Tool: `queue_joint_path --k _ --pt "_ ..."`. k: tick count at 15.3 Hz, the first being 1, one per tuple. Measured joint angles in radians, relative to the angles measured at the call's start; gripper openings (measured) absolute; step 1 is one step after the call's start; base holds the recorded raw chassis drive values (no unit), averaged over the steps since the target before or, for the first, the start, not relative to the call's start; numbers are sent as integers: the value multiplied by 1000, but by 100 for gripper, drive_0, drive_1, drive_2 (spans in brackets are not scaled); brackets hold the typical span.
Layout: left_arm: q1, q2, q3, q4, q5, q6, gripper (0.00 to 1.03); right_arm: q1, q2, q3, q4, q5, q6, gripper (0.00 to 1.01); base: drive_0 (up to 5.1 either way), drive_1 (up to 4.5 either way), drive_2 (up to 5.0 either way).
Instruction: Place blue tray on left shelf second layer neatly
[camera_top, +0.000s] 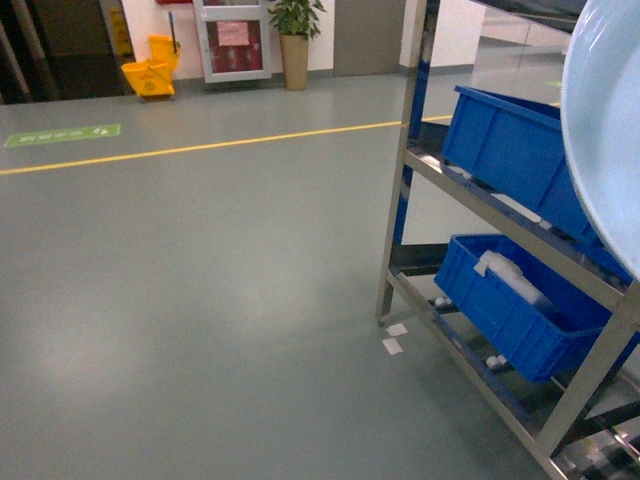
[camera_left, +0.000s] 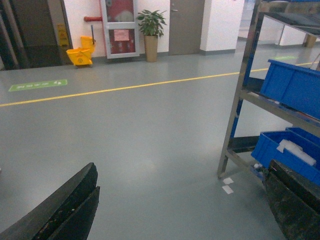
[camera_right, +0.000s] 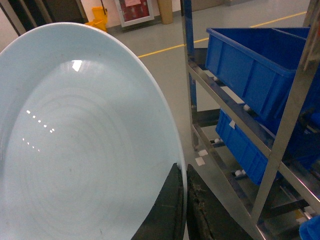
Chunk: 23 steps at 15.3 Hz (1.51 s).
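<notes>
The right gripper (camera_right: 183, 200) pinches the blue tray (camera_right: 80, 145) by its rim, fingers closed, held tilted in the air near the steel shelf (camera_top: 520, 225) with its dark-blue crates (camera_top: 515, 145). The left gripper (camera_left: 180, 210) hangs spread wide, empty.

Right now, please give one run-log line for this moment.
right fingers: shut on rim of pale blue round plastic tray | left fingers: open, empty | steel shelf rack: ahead-right, dark-blue crates on it | tray not yet shelved
</notes>
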Motion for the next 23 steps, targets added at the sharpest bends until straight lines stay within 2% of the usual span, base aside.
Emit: queue_joint_path --k 7,23 --pt "0 0 0 2 0 0 98 0 -1 0 0 0 0 2 -382 298 -376" --pt "0 0 0 1 -2 0 98 0 5 0 -1 -3 0 2 -156 -156 -156"
